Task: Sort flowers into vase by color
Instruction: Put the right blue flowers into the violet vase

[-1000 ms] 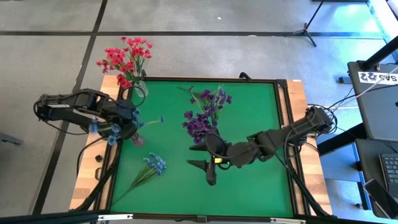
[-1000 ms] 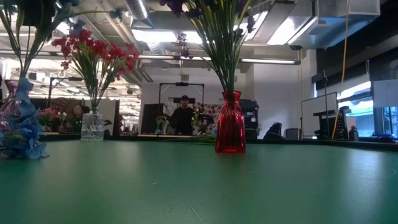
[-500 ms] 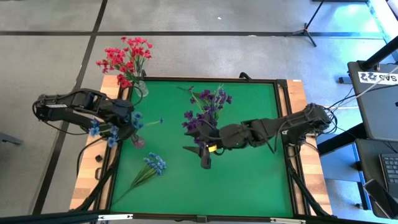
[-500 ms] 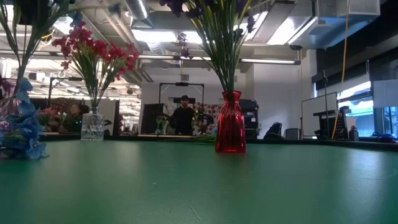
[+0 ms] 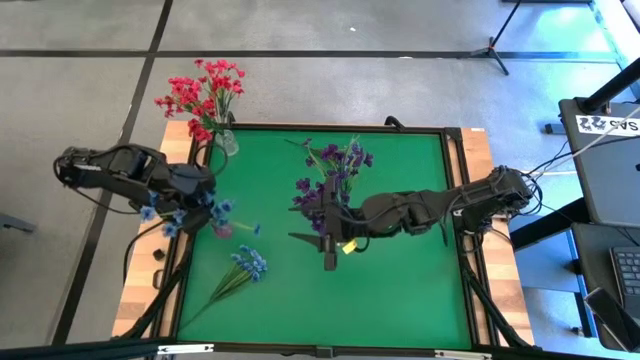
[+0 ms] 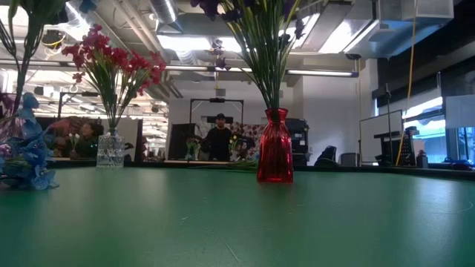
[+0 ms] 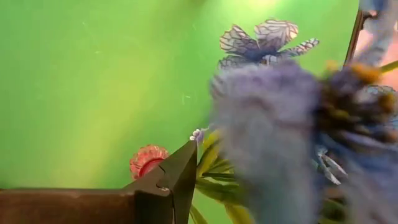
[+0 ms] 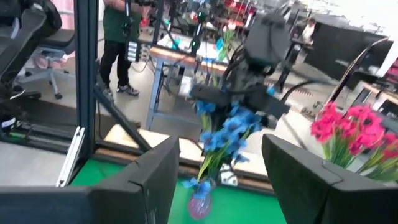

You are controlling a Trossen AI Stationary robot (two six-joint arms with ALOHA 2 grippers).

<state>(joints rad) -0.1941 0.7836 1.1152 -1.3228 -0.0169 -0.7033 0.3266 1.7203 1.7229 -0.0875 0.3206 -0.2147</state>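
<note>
Left gripper (image 5: 205, 197) has let go of light blue artificial sprigs (image 5: 180, 212), stems now in small pink glass vase (image 5: 221, 229); right gripper (image 5: 322, 243) waits agape, empty, mid-table

Two dark, jointed arms, black casings throughout; right tool (image 5: 325, 243) with flat angular black fingers and a small yellow mark beside them

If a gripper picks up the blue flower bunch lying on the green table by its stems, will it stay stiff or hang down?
The blue flower bunch would probably droop somewhat: its green stems look thin and long, with the blossoms clustered at one end. It seems light, so it should lift easily. The stems fan apart on the green table, so a grip on a few may leave others behind.
</note>
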